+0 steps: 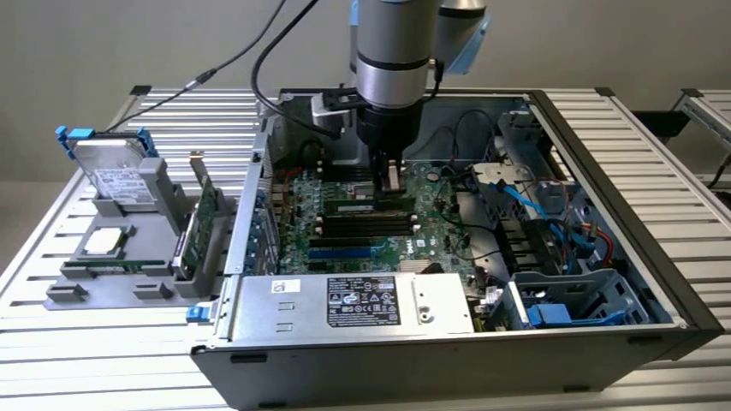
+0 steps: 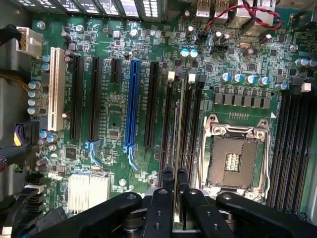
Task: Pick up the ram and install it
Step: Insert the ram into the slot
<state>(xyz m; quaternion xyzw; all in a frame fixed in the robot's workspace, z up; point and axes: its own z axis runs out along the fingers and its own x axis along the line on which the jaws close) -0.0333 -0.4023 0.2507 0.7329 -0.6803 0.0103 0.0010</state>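
The arm (image 1: 395, 51) reaches down into the open PC case (image 1: 639, 257), which lies on the slatted table (image 1: 686, 171). Its fingers (image 2: 161, 208) stand over the motherboard (image 2: 114, 124), drawn almost together with the ram (image 2: 179, 139) pinched between them. In the wrist view the ram is seen edge-on, a thin green strip running along one of the black memory slots, between the CPU socket (image 2: 233, 158) and the long blue slot (image 2: 131, 104). It looks lined up with its slot, though whether it is pressed fully home is hard to tell.

In the exterior view the fingers (image 1: 381, 171) sit near the middle of the board, with the ram (image 1: 352, 205) stretching from them toward the exterior view's left, its pale label showing. The power supply (image 1: 354, 304) fills the near end of the case. On the exterior view's left, a grey tray (image 1: 68, 295) on the table carries a hard drive (image 1: 115, 175) and an upright expansion card (image 1: 205, 223), well apart from the fingers.
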